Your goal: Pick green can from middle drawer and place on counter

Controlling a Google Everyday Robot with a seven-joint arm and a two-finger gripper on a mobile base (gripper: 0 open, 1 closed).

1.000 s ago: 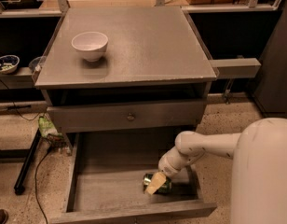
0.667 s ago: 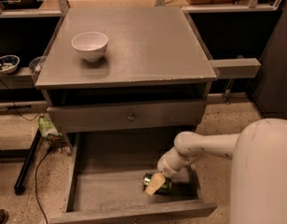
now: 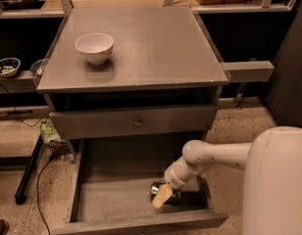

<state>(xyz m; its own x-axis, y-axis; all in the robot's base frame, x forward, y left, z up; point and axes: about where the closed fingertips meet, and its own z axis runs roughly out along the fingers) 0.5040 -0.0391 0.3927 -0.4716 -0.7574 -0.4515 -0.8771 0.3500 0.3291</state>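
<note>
The green can [image 3: 158, 190] lies on its side on the floor of the open middle drawer [image 3: 116, 199], near the front right, its silver top facing left. My gripper [image 3: 163, 196] reaches down into the drawer from the right and sits right over the can, covering most of it. The white arm [image 3: 210, 155] comes in from my body at the lower right. The counter [image 3: 151, 43] is the grey cabinet top above, with a white bowl [image 3: 94, 47] on its left part.
A shut drawer front with a small knob [image 3: 137, 123] sits just above the open drawer. Narrow grey side shelves [image 3: 246, 70] stick out left and right. A small bowl [image 3: 6, 66] stands on the left shelf. Cables [image 3: 40, 180] and a black bar lie on the floor at left.
The gripper has edged slightly down and left onto the can. The can, drawer and bowl have not moved.
</note>
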